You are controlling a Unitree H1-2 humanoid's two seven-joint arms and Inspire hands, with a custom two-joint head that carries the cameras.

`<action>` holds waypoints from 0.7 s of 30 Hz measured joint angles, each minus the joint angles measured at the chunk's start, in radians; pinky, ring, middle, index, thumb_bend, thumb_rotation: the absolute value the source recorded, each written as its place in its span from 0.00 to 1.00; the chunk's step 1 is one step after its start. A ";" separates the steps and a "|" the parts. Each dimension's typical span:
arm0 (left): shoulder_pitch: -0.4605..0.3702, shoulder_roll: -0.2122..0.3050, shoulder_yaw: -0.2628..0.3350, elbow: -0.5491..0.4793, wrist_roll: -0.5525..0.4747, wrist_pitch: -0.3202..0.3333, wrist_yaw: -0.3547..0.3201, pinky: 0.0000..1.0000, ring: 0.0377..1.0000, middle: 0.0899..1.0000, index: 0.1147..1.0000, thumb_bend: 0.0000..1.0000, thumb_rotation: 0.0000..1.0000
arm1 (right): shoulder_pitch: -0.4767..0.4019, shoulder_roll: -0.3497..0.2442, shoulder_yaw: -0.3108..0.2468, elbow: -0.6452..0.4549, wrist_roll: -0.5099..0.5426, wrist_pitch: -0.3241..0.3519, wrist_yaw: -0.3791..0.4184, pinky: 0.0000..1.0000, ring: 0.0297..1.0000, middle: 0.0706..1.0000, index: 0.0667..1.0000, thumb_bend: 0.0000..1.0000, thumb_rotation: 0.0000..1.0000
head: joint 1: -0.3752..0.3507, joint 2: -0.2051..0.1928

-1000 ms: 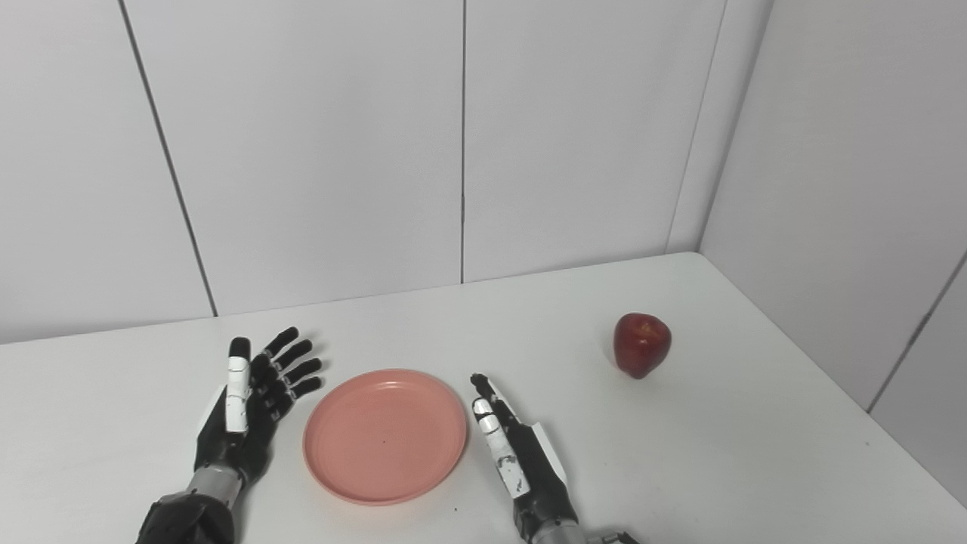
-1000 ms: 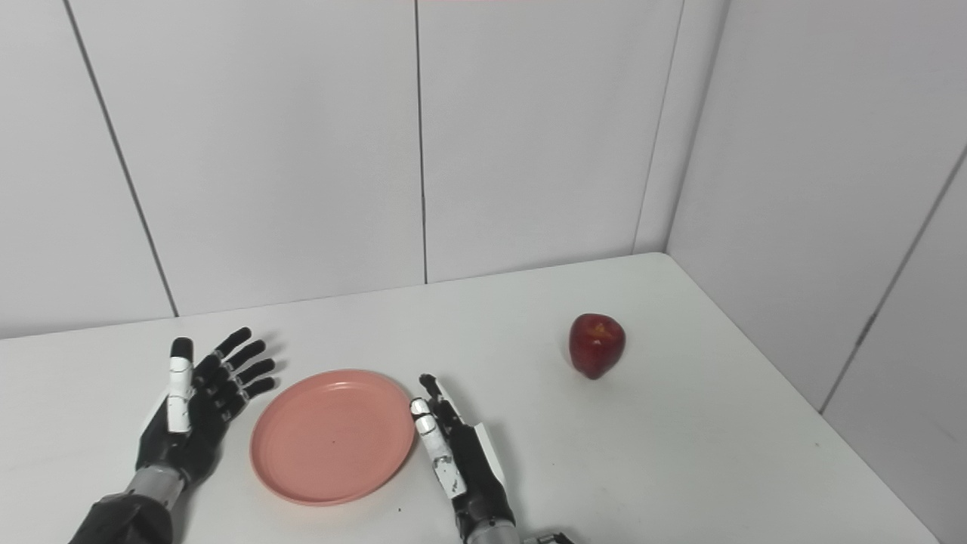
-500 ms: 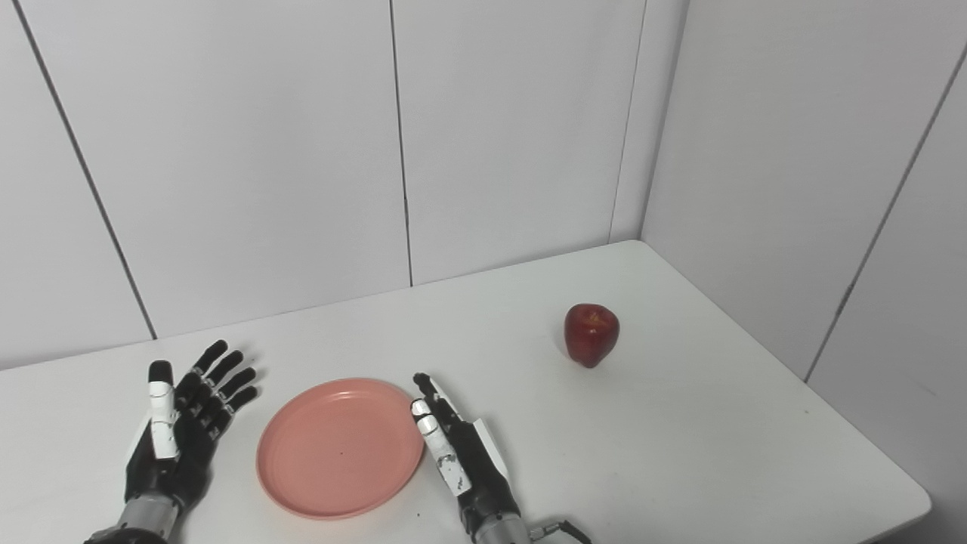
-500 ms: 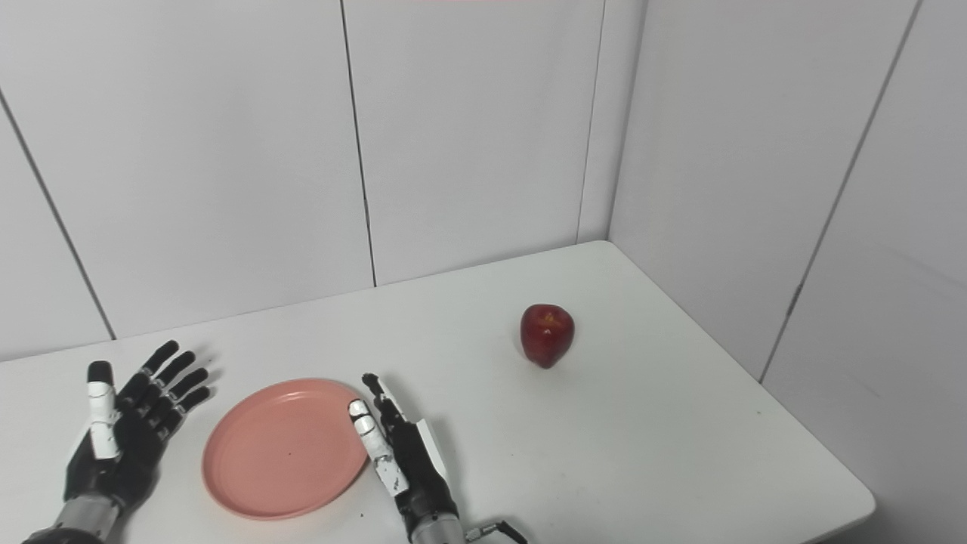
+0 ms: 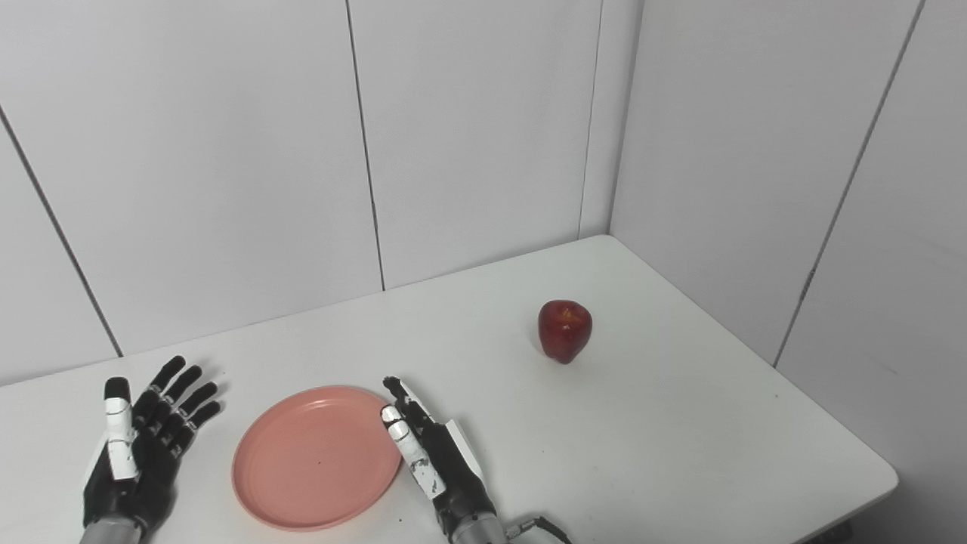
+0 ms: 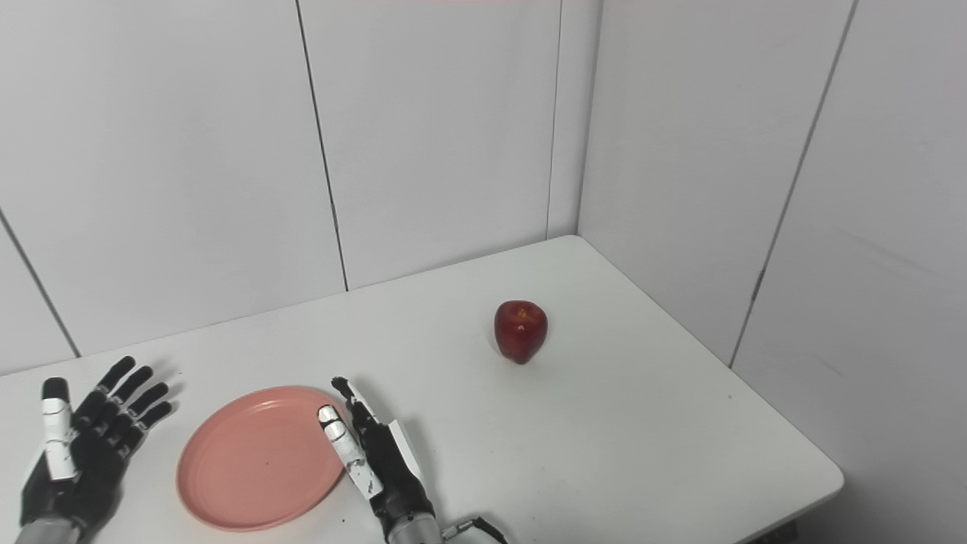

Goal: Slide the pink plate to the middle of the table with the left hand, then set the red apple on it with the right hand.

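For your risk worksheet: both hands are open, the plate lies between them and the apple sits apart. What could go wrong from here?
1. The apple is round and stands alone near the table's right edge; a clumsy grasp by the right hand might roll it off.
2. The right hand lies against the plate's rim, so it may knock the plate as it sets off.
3. The left hand is apart from the shallow plate; a push could slip over the rim.

bare table [image 5: 680, 423] between right hand [image 5: 434, 461] and red apple [image 5: 564, 330], walls close behind apple
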 measured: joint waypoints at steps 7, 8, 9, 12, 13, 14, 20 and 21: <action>0.005 0.000 -0.001 -0.007 0.001 0.002 0.000 0.82 0.83 0.87 0.82 0.77 1.00 | 0.000 0.000 0.000 0.000 0.000 0.000 0.000 1.00 0.99 0.97 0.93 0.81 0.98 | 0.006 0.003; 0.005 0.000 -0.001 -0.006 0.001 0.002 0.000 0.81 0.83 0.87 0.83 0.77 1.00 | 0.000 0.000 0.000 0.000 0.000 0.000 0.000 1.00 0.99 0.97 0.93 0.81 0.98 | 0.006 0.003; 0.005 0.000 -0.001 -0.006 0.001 0.002 0.000 0.81 0.83 0.87 0.83 0.77 1.00 | 0.000 0.000 0.000 0.000 0.000 0.000 0.000 1.00 0.99 0.97 0.93 0.81 0.98 | 0.006 0.003; 0.005 0.000 -0.001 -0.006 0.000 0.002 0.000 0.82 0.83 0.87 0.83 0.77 1.00 | 0.000 0.000 0.000 0.000 0.000 0.000 0.000 1.00 0.99 0.97 0.93 0.81 0.98 | 0.006 0.003; 0.005 0.000 -0.001 -0.006 0.000 0.002 0.000 0.82 0.83 0.87 0.82 0.77 1.00 | 0.000 0.000 0.000 0.000 0.000 0.000 0.000 1.00 0.99 0.97 0.93 0.81 0.98 | 0.006 0.003; 0.005 0.000 -0.001 -0.006 0.000 0.002 0.000 0.82 0.83 0.87 0.82 0.76 1.00 | 0.000 0.000 0.000 0.000 0.000 0.000 0.000 1.00 0.99 0.97 0.93 0.81 0.98 | 0.006 0.003; 0.005 -0.001 -0.003 -0.009 0.000 0.002 0.000 0.82 0.82 0.88 0.84 0.75 1.00 | 0.000 0.001 -0.006 -0.007 0.011 0.000 0.000 1.00 1.00 0.98 0.94 0.77 0.99 | 0.015 0.000; 0.006 -0.002 -0.003 -0.011 0.000 0.002 0.001 0.82 0.82 0.88 0.84 0.75 1.00 | 0.000 0.001 -0.008 -0.008 0.014 0.000 0.001 1.00 1.00 0.99 0.95 0.78 0.99 | 0.017 0.000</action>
